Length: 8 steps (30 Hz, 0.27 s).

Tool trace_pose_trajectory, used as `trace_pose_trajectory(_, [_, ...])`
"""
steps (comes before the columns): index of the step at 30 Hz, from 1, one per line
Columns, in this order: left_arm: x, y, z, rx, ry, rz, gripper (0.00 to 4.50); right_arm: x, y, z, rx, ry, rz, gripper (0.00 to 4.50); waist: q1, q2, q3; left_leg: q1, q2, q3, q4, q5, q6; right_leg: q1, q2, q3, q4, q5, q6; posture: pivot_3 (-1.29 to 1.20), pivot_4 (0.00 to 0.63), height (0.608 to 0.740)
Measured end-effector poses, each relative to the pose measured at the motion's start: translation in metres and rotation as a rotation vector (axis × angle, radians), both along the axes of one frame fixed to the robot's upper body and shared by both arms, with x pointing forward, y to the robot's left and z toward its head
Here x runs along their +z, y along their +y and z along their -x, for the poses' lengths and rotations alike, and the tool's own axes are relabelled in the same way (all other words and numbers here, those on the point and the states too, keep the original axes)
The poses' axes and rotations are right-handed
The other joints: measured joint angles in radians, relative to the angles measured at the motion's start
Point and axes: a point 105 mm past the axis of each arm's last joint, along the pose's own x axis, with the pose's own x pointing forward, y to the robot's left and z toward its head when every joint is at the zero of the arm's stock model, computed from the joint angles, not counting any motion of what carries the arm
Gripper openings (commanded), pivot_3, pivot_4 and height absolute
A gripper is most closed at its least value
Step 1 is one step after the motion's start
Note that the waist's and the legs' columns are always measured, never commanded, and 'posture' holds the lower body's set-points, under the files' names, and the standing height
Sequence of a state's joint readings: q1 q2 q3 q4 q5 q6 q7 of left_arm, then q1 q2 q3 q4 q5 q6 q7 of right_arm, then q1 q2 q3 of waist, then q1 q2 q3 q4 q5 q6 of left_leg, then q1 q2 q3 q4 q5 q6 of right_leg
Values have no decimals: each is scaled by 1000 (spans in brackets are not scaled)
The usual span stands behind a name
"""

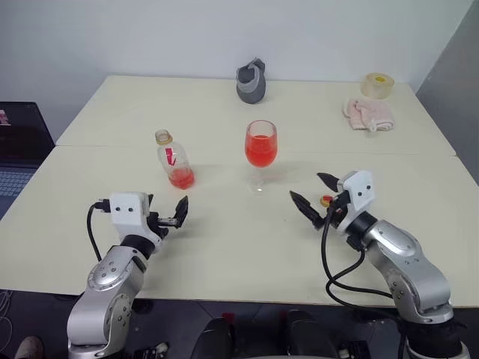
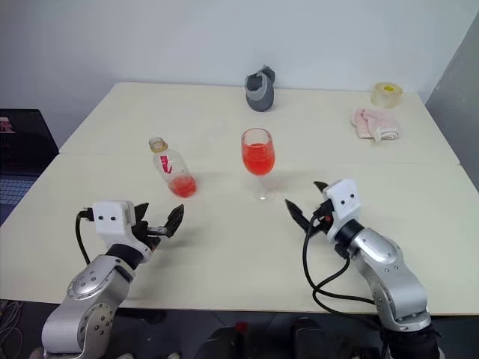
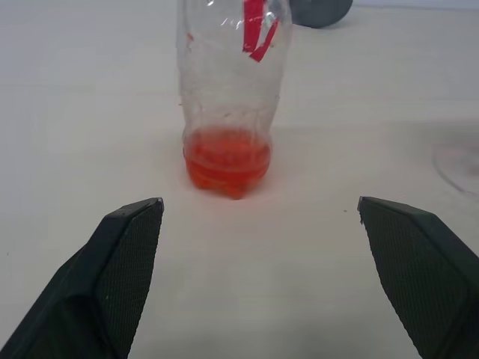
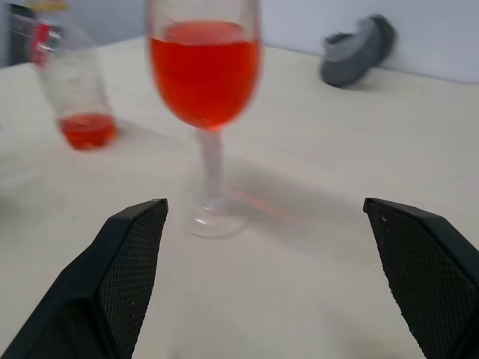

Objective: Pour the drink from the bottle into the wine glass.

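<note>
Left eye view | bottle (image 1: 175, 161) uncapped, nearly empty, light, squashy: grip mid-body | glass (image 1: 260, 152) fragile, top-heavy, at bottle's 3 o'clock: take stem | left tool (image 1: 166, 215), right tool (image 1: 317, 194) wide, empty

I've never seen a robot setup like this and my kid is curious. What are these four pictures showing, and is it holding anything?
It is a two-armed humanoid robot at a pale table. Two pictures come from cameras in its head, looking down over its arms; the other two come from a camera on each wrist, looking out between that gripper's black fingers. The left gripper and right gripper are both open and hold nothing. On the table stand a nearly empty bottle with its cap off and a wine glass holding red drink. A small cap lies by the right gripper. Farther back lie a grey object, a pink cloth and a roll of tape.
</note>
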<state>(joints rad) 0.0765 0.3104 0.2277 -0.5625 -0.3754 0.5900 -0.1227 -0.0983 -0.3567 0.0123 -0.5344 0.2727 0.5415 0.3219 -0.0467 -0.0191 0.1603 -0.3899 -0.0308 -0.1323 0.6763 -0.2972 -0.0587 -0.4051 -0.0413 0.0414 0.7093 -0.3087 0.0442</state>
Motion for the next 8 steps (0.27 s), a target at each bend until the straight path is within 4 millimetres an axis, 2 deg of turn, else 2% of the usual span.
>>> trace_pose_trajectory(4, [-13,-10,13,27,45,6,4463,-14,-20,7,-182,25,38,4500,0,0,0,0,1,1,-1,0,0,0,1,1,-1,0,0,0,150,740])
trace_pose_trajectory(8, [-24,-16,21,43,81,-4,4463,-28,-27,14,-281,76,28,4500,0,0,0,2,2,2,-1,-1,2,1,2,2,0,0,0,0,150,740])
